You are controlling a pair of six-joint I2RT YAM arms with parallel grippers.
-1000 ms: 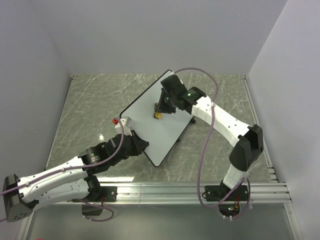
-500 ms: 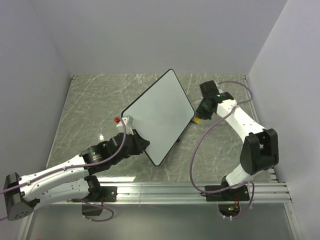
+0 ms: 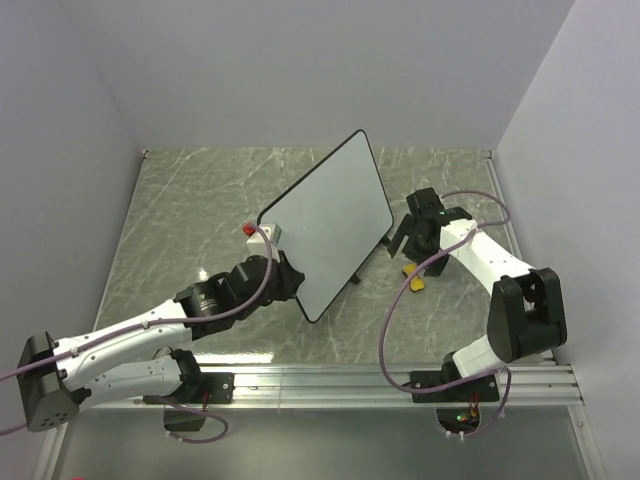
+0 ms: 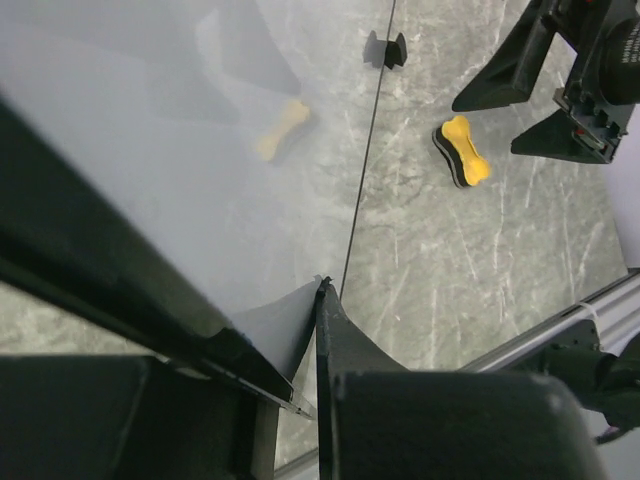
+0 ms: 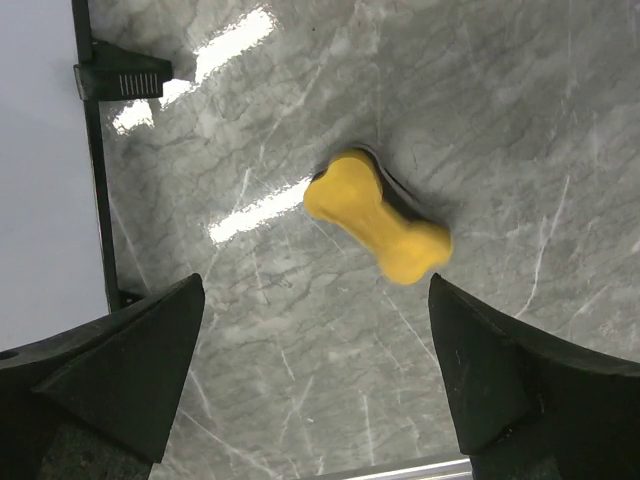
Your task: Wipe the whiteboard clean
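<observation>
The whiteboard (image 3: 325,225) (image 4: 180,130) is a thin white panel with a black rim, tilted up off the table. My left gripper (image 3: 285,283) (image 4: 318,300) is shut on its lower corner. Its glossy face looks plain white and reflects the eraser. The yellow bone-shaped eraser (image 3: 413,275) (image 4: 462,150) (image 5: 378,218) lies flat on the marble table, to the right of the board. My right gripper (image 3: 415,242) (image 5: 315,370) hovers over it, open, with nothing between its fingers (image 5: 130,360). The board's edge (image 5: 40,150) fills the left of the right wrist view.
A small black foot (image 4: 385,48) (image 5: 120,75) sticks out from the board's rim near the table. Grey walls close in the marble table (image 3: 200,200) on three sides. A metal rail (image 3: 400,378) runs along the near edge. Purple cables loop from both arms.
My right gripper left the board's face, swung right, and opened, dropping the eraser onto the table. My left arm turned the board a little.
</observation>
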